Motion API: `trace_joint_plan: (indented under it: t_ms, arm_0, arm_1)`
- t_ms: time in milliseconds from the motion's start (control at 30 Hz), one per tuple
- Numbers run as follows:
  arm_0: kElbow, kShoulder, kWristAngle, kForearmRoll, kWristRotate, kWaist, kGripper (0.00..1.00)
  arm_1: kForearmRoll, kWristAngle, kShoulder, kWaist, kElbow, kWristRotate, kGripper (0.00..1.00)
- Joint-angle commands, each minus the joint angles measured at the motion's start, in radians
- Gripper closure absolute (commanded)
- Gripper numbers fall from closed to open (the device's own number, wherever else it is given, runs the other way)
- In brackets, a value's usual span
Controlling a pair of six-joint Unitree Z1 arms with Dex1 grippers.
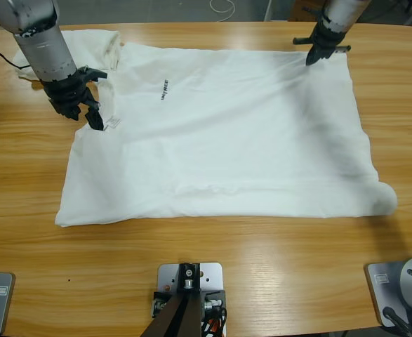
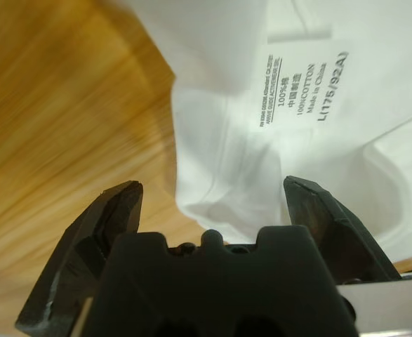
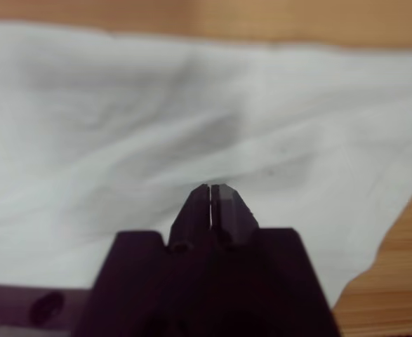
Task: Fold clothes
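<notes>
White T-shirt (image 1: 227,154) lies spread flat across the wooden surface (image 1: 191,246), small black lettering (image 1: 165,89) up. Left gripper (image 1: 93,116) sits at the collar by the care label (image 2: 300,88), fingers spread, fabric between them. Right gripper (image 1: 311,60) rests at the far hem corner, fingers pressed together; whether they pinch cloth I cannot tell. Cotton looks light, limp, wrinkle-prone: best gripped at doubled edges, collar or hem.

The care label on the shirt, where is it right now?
In the high view the care label lies at the T-shirt's collar on the picture's left, right beside the left end effector, whose open jaws face it.
</notes>
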Motion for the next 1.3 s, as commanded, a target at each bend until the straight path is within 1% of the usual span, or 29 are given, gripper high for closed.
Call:
trace_joint_plan:
  t_ms: [33,67,100,133,167,200,267,333,367,400,500,567,633,700,733,767,800,933,1033,1100,1300]
  arm_0:
    - [0.065,-0.137,0.115,-0.016,-0.109,0.052,0.223]
    - [0.074,-0.179,0.128,-0.015,-0.118,0.065,0.224]
    - [0.082,-0.223,0.129,-0.015,-0.117,0.076,0.222]
    - [0.089,-0.271,0.117,-0.017,-0.102,0.079,0.221]
    - [0.100,-0.315,0.086,-0.020,-0.056,0.074,0.220]
    - [0.119,-0.353,0.055,-0.026,0.005,0.059,0.220]
    - [0.177,-0.403,-0.034,-0.045,0.114,0.022,0.220]
    - [0.247,-0.414,-0.130,-0.081,0.203,-0.026,0.220]
    - [0.273,-0.410,-0.167,-0.099,0.237,-0.056,0.220]
    - [0.286,-0.398,-0.193,-0.111,0.267,-0.089,0.220]
    - [0.259,-0.316,-0.266,-0.121,0.331,-0.163,0.220]
    - [0.204,-0.240,-0.265,-0.118,0.351,-0.180,0.215]
    - [0.144,-0.176,-0.270,-0.107,0.364,-0.181,0.213]
    - [0.098,-0.131,-0.280,-0.082,0.371,-0.181,0.220]
    - [0.095,-0.116,-0.282,-0.077,0.373,-0.181,0.233]
    - [0.097,-0.101,-0.289,-0.077,0.375,-0.179,0.269]
    - [0.100,-0.088,-0.292,-0.077,0.376,-0.177,0.276]
    - [0.085,-0.043,-0.285,-0.071,0.361,-0.153,0.277]
    - [0.077,-0.019,-0.280,-0.055,0.355,-0.131,0.309]
    - [0.081,-0.006,-0.275,-0.052,0.352,-0.120,0.312]
    - [0.077,0.010,-0.254,-0.052,0.351,-0.115,0.308]
  arm_1:
    - [0.047,0.011,-0.130,-0.009,-0.011,-0.046,0.971]
    - [0.064,0.011,-0.171,-0.009,-0.009,-0.044,0.835]
    - [0.086,0.015,-0.218,-0.009,-0.007,-0.040,0.620]
    - [0.111,0.048,-0.267,-0.009,-0.001,-0.039,0.347]
    - [0.147,0.102,-0.314,-0.009,0.019,-0.039,0.115]
    - [0.170,0.130,-0.360,-0.007,0.053,-0.039,0.035]
    - [0.179,0.145,-0.458,0.024,0.161,-0.030,0.029]
    - [0.175,0.153,-0.542,0.074,0.277,-0.002,0.033]
    - [0.168,0.159,-0.572,0.097,0.320,0.010,0.042]
    - [0.143,0.169,-0.620,0.136,0.397,0.030,0.083]
    - [0.011,0.230,-0.736,0.194,0.614,0.073,0.263]
    - [-0.074,0.269,-0.803,0.201,0.752,0.093,0.276]
    - [-0.115,0.272,-0.850,0.201,0.832,0.100,0.276]
    - [-0.124,0.270,-0.864,0.190,0.861,0.100,0.276]
    - [-0.128,0.270,-0.864,0.183,0.864,0.100,0.276]
    - [-0.135,0.271,-0.861,0.177,0.864,0.100,0.276]
    - [-0.143,0.272,-0.854,0.175,0.864,0.100,0.276]
    - [-0.180,0.283,-0.807,0.175,0.869,0.100,0.276]
    - [-0.208,0.288,-0.786,0.175,0.887,0.100,0.276]
    - [-0.222,0.289,-0.778,0.175,0.899,0.100,0.276]
    - [-0.245,0.296,-0.756,0.175,0.914,0.100,0.276]
